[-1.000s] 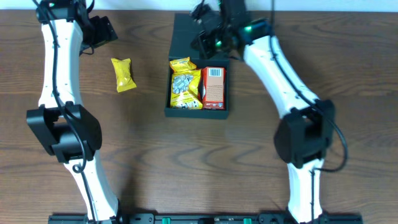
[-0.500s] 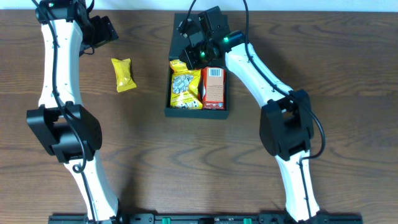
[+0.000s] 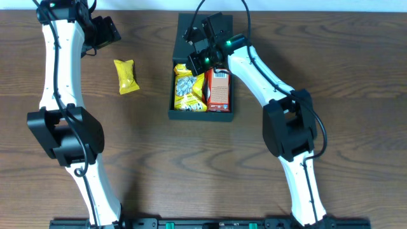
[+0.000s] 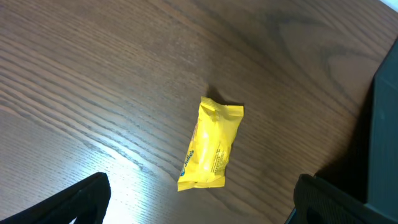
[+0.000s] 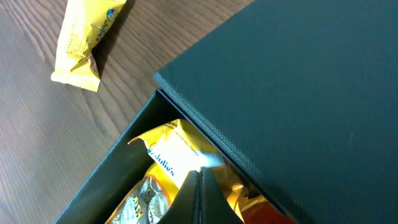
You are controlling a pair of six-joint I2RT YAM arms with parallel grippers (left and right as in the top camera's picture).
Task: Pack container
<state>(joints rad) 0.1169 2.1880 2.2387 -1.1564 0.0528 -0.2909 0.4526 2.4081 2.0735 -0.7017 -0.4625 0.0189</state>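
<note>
The container is a black cardboard box (image 3: 202,115) at mid-table with its flap lid (image 3: 188,32) open toward the back. It holds yellow snack packets (image 3: 188,89) and a red-orange carton (image 3: 218,89). My right gripper (image 3: 199,62) is shut, its tips low over the back of the box. In the right wrist view the shut tips (image 5: 200,173) rest by a yellow packet (image 5: 171,155) under the lid's edge (image 5: 292,93). My left gripper (image 3: 105,30) is open and empty, away from a loose yellow packet (image 3: 125,76); that packet also shows in the left wrist view (image 4: 211,146).
The loose yellow packet lies on the brown wooden table (image 3: 146,159) left of the box and also shows in the right wrist view (image 5: 84,37). The box's dark side fills the right edge of the left wrist view (image 4: 385,124). Both arm bases stand at the near edge.
My right gripper has moved left and toward the front, from above the lid to the back of the open box. The left arm and the loose packet have not moved.
</note>
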